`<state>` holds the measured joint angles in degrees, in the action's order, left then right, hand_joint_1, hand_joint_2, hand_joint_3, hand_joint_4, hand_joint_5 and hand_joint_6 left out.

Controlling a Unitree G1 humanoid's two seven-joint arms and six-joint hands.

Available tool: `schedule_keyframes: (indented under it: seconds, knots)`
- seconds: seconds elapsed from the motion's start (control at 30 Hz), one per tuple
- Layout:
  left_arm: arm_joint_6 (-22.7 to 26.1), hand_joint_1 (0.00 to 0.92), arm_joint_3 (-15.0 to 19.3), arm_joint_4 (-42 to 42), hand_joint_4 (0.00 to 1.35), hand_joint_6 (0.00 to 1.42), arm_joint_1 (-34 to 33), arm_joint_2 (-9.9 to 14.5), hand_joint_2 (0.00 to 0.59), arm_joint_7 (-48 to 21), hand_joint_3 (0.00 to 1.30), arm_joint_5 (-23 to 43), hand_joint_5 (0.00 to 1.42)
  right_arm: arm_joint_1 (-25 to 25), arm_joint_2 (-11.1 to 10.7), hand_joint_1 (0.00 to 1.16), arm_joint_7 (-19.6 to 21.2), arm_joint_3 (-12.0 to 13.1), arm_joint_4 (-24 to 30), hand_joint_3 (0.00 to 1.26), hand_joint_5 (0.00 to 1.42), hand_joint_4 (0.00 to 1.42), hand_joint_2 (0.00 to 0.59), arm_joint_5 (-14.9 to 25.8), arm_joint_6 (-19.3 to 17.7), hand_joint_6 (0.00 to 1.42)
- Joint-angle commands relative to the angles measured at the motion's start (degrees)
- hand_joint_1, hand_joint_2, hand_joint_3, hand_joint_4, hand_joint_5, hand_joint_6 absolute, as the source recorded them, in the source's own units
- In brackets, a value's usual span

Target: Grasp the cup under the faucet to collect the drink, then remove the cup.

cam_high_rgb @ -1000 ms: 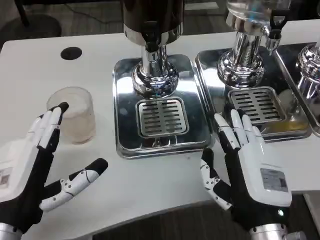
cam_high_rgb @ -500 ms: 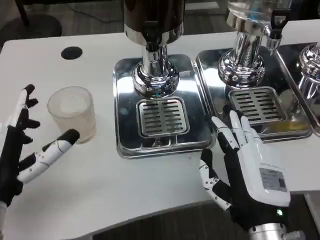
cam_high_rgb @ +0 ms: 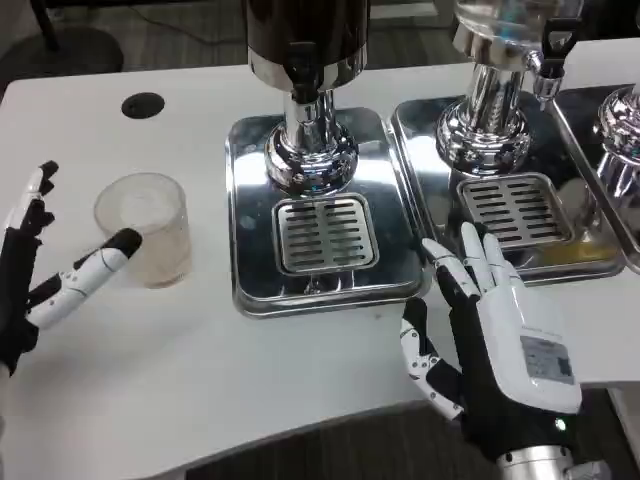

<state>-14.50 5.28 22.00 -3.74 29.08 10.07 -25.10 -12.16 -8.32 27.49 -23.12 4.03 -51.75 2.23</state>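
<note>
Counter point(cam_high_rgb: 200, 350) of white carries a clear cup point(cam_high_rgb: 146, 229) standing upright at the left, well apart from the faucet point(cam_high_rgb: 303, 72) and off the steel tray point(cam_high_rgb: 245, 290) whose slotted grate point(cam_high_rgb: 322, 233) lies beneath that faucet. Left hand point(cam_high_rgb: 40, 270) is at the picture's left edge, spread wide and holding nothing; one black fingertip lies against the cup's near wall, whether touching I cannot tell, the other fingers raised beside the cup's left. Right hand point(cam_high_rgb: 495, 330) hovers, back upward, fingers spread and empty, at the counter's near edge, its fingertips reaching the second tray point(cam_high_rgb: 590, 268) under the second dispenser point(cam_high_rgb: 490, 90). A black hole point(cam_high_rgb: 142, 105) marks the counter behind the cup.
</note>
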Motion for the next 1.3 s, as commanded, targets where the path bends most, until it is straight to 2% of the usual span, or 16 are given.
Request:
schedule_keyframes:
  seconds: [0.03,0.5,0.67,0.87,1.03,1.2,1.3]
  knots:
    - [0.62,0.038,-1.53,3.47,0.06,0.29,-3.28,1.62,0.035,-0.56,0.05,-0.54,0.18,-0.53,0.62,0.5,-0.31,0.16,-0.01,0.23,0.0,0.02,0.586,0.53,0.97,0.09]
    - [2.76,0.034,-7.69,15.45,0.03,0.3,-12.69,3.94,0.025,-2.81,0.02,-1.41,0.17,-0.58,0.05,0.5,-0.78,0.35,0.53,0.23,0.0,0.02,0.586,1.07,0.12,0.13]
    - [3.87,0.03,-11.2,20.06,0.0,0.29,-16.84,4.92,0.02,-4.9,0.0,-2.65,0.16,-0.34,0.11,0.5,-0.93,0.29,0.52,0.24,0.0,0.02,0.586,1.5,0.02,0.15]
    - [3.51,0.043,-13.27,25.04,0.0,0.28,-20.81,5.03,0.017,-5.55,0.0,-2.94,0.14,-0.42,0.03,0.5,-0.68,0.37,0.72,0.25,0.0,0.03,0.586,1.96,-0.29,0.16]
    - [1.4,0.162,-15.16,29.92,0.0,0.3,-24.06,4.51,0.032,-5.26,0.0,-3.18,0.18,-0.03,0.22,0.5,-0.9,0.46,0.55,0.25,0.0,0.03,0.586,2.67,-0.29,0.17]
    - [-0.92,0.231,-16.2,33.33,0.05,0.36,-25.54,4.07,0.042,-3.2,0.01,-3.08,0.24,0.41,0.22,0.5,-0.89,0.38,0.27,0.25,0.01,0.03,0.586,2.83,-0.37,0.17]
    - [-2.38,0.24,-16.73,34.55,0.06,0.37,-26.05,4.11,0.043,-2.66,0.01,-3.2,0.26,0.63,0.29,0.5,-1.11,0.59,0.01,0.25,0.01,0.04,0.586,3.56,-0.49,0.17]
